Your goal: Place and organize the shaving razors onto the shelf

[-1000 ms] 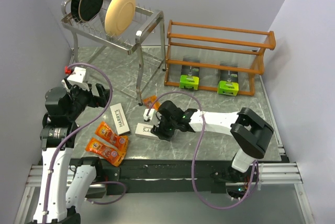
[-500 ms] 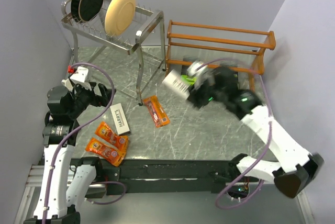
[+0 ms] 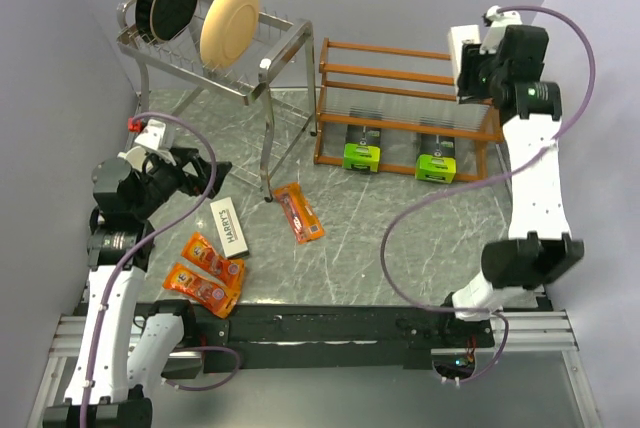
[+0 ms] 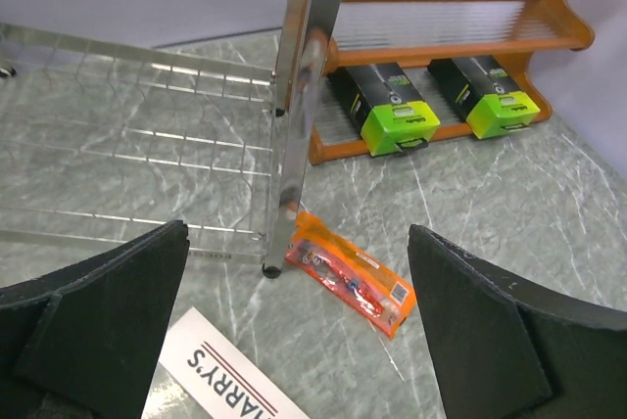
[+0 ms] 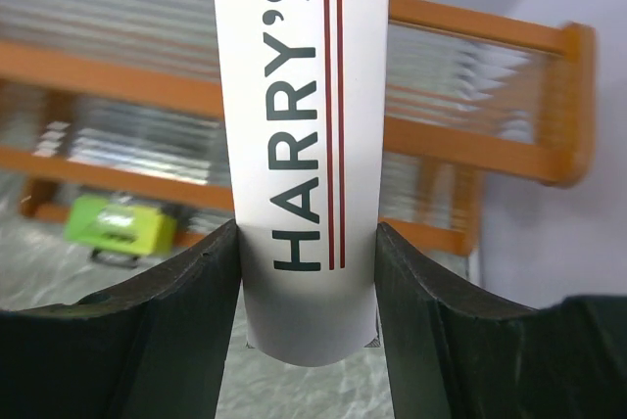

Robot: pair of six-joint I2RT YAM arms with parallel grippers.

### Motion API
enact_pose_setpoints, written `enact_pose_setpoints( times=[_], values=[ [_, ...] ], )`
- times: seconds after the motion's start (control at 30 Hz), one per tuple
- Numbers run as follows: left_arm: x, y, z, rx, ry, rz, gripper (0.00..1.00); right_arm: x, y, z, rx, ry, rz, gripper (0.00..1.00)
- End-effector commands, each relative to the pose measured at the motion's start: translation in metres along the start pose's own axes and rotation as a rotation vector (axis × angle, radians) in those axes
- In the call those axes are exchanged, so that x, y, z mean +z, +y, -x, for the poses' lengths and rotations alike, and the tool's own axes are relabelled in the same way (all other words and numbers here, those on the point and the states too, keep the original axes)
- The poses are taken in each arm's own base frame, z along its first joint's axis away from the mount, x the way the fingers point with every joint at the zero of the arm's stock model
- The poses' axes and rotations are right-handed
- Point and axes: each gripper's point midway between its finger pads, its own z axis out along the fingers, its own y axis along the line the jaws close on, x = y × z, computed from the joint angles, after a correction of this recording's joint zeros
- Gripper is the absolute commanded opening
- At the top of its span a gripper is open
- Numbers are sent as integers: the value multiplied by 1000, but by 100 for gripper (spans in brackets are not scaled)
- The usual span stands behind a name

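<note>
My right gripper (image 3: 470, 66) is shut on a long white HARRY'S box (image 5: 304, 125) and holds it high by the right end of the orange-brown shelf (image 3: 420, 83). In the right wrist view the box stands between both fingers, with the shelf's rails (image 5: 470, 145) behind it. Two black-and-lime-green packs (image 3: 362, 153) (image 3: 437, 163) lie on the bottom tier. Another white HARRY'S box (image 3: 230, 225) lies on the table just below my open left gripper (image 4: 297, 233). One orange pack (image 3: 300, 211) lies mid-table, and two more (image 3: 213, 258) (image 3: 200, 288) lie near the front left.
A silver metal rack (image 3: 255, 43) with a black plate and a cream plate stands at the back left. Its front leg (image 4: 299, 96) rises just ahead of my left gripper. Walls close in on the left, back and right.
My right arm has lifted the white box off the front of the table and swung it up and right to the shelf's right end. The left gripper barely shifted.
</note>
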Motion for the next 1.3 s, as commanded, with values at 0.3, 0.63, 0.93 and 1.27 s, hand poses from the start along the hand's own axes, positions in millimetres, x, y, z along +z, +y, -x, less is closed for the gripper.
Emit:
enact_pose_setpoints(
  times=[0.3,0.63,0.93,1.27],
  values=[
    [2,-3,-6,-28,32,-26,99,47,-61,28,86,-34,-170,61],
    [11,4,-11,-45,56,-17,99,72,-69,19,116,-16,-199,70],
    [10,8,-7,-34,61,8,100,56,-80,40,127,-86,-252,93],
    [-20,28,-12,72,97,189,99,-107,81,73,-268,-493,186,100]
  ],
)
